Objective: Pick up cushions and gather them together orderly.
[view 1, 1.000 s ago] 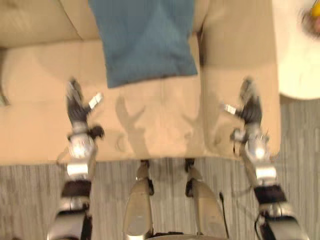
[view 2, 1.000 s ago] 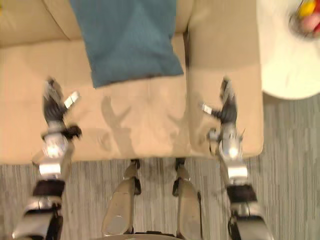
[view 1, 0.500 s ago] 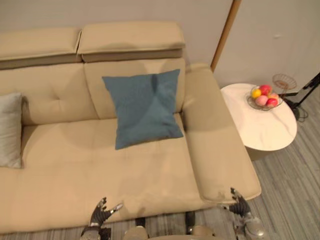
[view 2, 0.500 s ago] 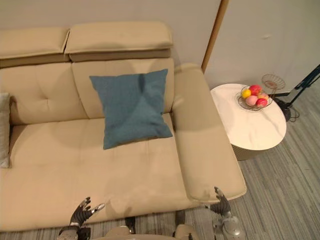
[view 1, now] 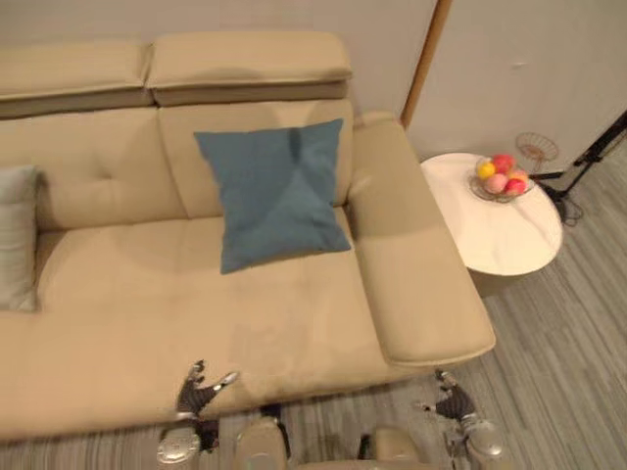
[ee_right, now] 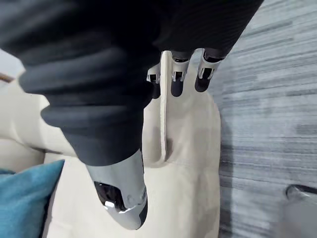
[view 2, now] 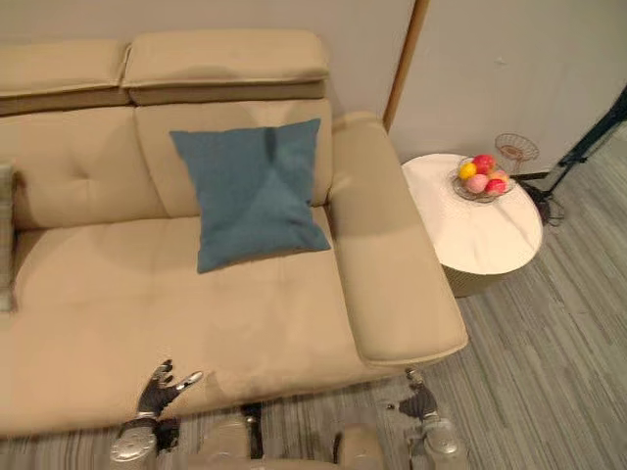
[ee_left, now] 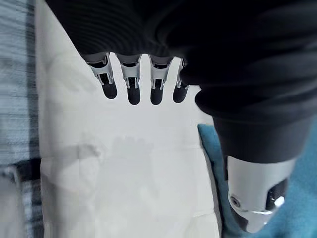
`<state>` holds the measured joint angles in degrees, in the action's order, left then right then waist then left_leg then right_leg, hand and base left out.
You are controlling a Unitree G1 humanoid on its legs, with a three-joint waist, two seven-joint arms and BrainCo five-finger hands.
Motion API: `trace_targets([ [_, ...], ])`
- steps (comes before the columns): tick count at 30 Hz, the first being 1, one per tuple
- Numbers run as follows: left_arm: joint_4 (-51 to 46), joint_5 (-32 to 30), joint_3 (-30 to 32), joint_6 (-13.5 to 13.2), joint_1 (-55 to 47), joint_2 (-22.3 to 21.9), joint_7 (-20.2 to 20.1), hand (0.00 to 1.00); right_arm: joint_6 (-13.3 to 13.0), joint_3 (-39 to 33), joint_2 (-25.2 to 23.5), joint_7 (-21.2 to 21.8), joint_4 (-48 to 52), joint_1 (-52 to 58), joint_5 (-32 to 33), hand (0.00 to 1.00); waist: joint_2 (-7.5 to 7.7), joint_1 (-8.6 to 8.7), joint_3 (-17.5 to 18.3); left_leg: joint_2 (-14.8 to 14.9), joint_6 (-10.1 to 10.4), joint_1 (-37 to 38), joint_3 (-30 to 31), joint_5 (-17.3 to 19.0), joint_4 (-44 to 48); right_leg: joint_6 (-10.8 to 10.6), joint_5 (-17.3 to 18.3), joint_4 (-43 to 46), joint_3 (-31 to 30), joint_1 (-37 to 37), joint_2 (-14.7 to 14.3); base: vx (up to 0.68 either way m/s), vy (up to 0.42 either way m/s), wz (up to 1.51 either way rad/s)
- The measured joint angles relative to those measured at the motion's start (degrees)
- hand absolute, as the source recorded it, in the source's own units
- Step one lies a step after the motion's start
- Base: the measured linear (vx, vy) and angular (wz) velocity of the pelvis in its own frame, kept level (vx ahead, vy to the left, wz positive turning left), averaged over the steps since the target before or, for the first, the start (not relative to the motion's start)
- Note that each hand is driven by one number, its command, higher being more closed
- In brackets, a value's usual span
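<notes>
A teal blue cushion (view 1: 275, 191) leans against the backrest of the beige sofa (view 1: 147, 294), near its right armrest. A pale grey cushion (view 1: 17, 238) stands at the sofa's far left. My left hand (view 1: 199, 389) hovers open over the seat's front edge, well short of both cushions. Over the floor just below the armrest's front corner, my right hand (view 1: 452, 401) is open and holds nothing. Straight fingers (ee_left: 130, 84) show over the seat in the left wrist view, with the teal cushion (ee_left: 297, 198) beyond. The right wrist view shows fingers (ee_right: 177, 82) by the armrest and the teal cushion (ee_right: 22, 203).
A round white side table (view 1: 495, 225) stands to the right of the sofa with a wire bowl of fruit (view 1: 500, 178) on it. A second small wire basket (view 1: 535, 151) sits behind. Grey striped carpet (view 1: 558, 372) covers the floor at the right.
The camera has lifted from a close look at the seat to a wide view of the whole sofa. Both hands now show at the picture's bottom edge, still open.
</notes>
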<state>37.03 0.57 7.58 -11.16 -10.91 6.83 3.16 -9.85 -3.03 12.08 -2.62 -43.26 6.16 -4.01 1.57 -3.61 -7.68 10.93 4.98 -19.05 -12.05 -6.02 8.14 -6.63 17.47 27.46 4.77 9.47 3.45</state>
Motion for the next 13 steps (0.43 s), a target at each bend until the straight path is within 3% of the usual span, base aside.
trace_targets([
  [1,0.5,0.0,-1.4,0.3,0.7,-0.9,0.2,0.00,0.2,-0.7,0.2,-0.4,-0.5,-1.0,0.0,0.00,-0.82,0.18,-1.2,0.5,0.6,-0.8,0.4,-0.6,-0.8,4.3,0.7,-5.6,0.7,-2.1,-1.4,-0.29,-0.206,0.19],
  [2,0.3,0.0,-1.9,0.7,0.6,-1.6,0.2,0.00,0.3,-1.1,0.4,-0.7,-0.6,-1.4,0.0,0.00,-1.88,0.39,-1.9,1.1,0.8,-0.6,1.1,-0.4,-1.9,4.6,-1.3,-7.4,1.6,-2.9,-2.1,-0.35,-0.153,0.22],
  [3,-0.1,0.0,-2.5,0.7,-0.3,-2.1,0.1,0.00,0.5,-1.9,0.1,-1.1,-0.7,-1.2,0.2,0.00,-1.99,1.13,-2.1,1.4,2.8,-0.3,1.1,0.7,-4.1,6.5,-3.4,-9.5,3.0,-2.6,-2.4,-0.29,-0.051,0.29],
  [4,-0.5,-0.1,-2.5,0.7,-1.0,-2.2,0.1,0.00,0.4,-2.9,-0.4,-1.2,-0.5,-1.1,0.4,0.00,-1.77,1.61,-2.0,1.1,2.6,-0.5,0.9,0.7,-1.5,7.6,-4.4,-9.8,3.7,-2.0,-1.9,-0.27,-0.033,0.23],
  [5,-0.7,-0.2,-2.5,0.7,-1.3,-2.1,0.1,0.00,0.4,-3.5,-0.6,-1.2,-0.5,-0.8,0.7,0.00,-1.22,1.75,-2.2,0.9,2.2,-0.6,0.8,1.0,1.7,7.7,-4.6,-9.8,3.8,-1.7,-1.5,-0.23,-0.027,0.19],
  [7,-1.1,-0.2,-2.4,0.7,-1.5,-1.8,-0.2,0.00,0.4,-4.3,-0.4,-1.2,-0.3,0.0,1.2,0.00,-0.88,2.14,-2.1,0.1,-0.2,-0.3,0.5,7.5,13.0,7.7,-6.4,-9.9,3.9,0.0,-0.3,-0.16,0.041,0.10],
  [9,-0.9,-0.2,-2.4,0.7,-1.5,-1.5,-0.5,0.00,0.4,-4.2,-0.6,-0.9,-0.3,0.0,1.2,0.00,-1.08,2.23,-2.0,1.1,-0.3,1.5,0.6,12.0,17.3,7.1,-8.0,-10.4,3.2,0.7,-0.1,-0.12,0.109,-0.10],
  [10,-0.8,-0.2,-2.4,0.7,-1.5,-1.5,-0.6,0.00,0.4,-4.2,-0.7,-0.9,-0.3,0.0,1.2,0.00,-1.09,2.30,-2.0,1.1,-0.3,2.5,0.7,12.7,17.4,6.7,-8.4,-10.8,3.0,0.7,-0.1,-0.11,0.150,-0.14],
  [13,-0.4,-0.2,-2.4,0.8,-1.4,-1.1,-0.6,0.00,0.5,-4.9,-0.9,-0.9,-0.3,1.1,1.1,0.00,-1.29,2.89,-1.7,-1.5,0.1,9.2,0.4,12.3,6.3,4.2,-11.5,-15.8,2.9,-2.4,0.8,-0.09,0.150,-0.01],
])
